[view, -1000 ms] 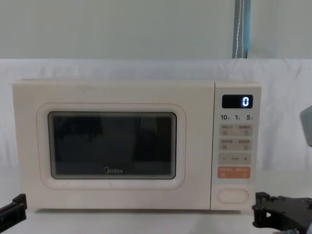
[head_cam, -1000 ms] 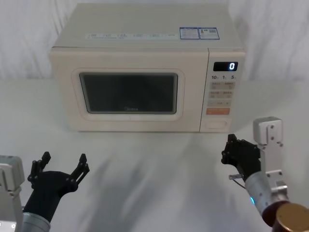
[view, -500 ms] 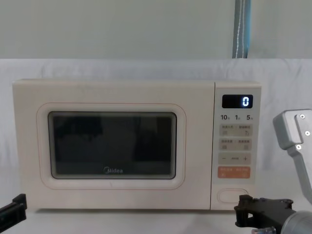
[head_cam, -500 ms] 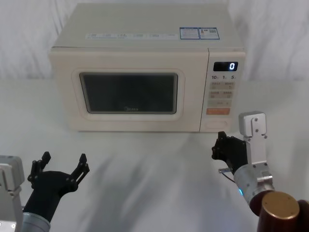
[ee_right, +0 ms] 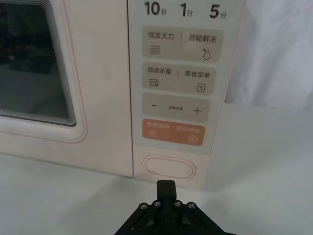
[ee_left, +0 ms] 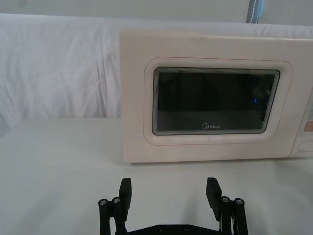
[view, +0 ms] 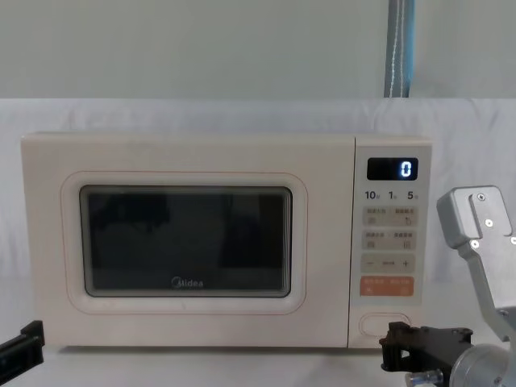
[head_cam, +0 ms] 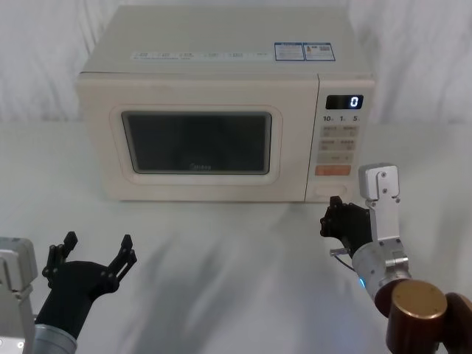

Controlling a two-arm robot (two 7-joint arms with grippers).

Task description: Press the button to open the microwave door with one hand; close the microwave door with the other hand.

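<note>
Right gripper (head_cam: 334, 215), fingers pressed together into one blunt tip, sits just in front of the button (head_cam: 330, 190), which lies at 12 o'clock from it in the head view, at the foot of the control panel. In the right wrist view the tip (ee_right: 166, 188) is close under the button (ee_right: 168, 168) but apart from it. Left gripper (head_cam: 94, 259) is spread wide and parked low, at 7 o'clock from the microwave door (head_cam: 199, 140), which is shut.

The button looks like stiff, smooth plastic with short travel; a square push at its centre should avoid sliding onto the orange key (ee_right: 172, 132). The door is probably light and swings freely, so push its flat frame, not the window.

In the chest view the tip covers part of the button. No hinge or latch is visible.
</note>
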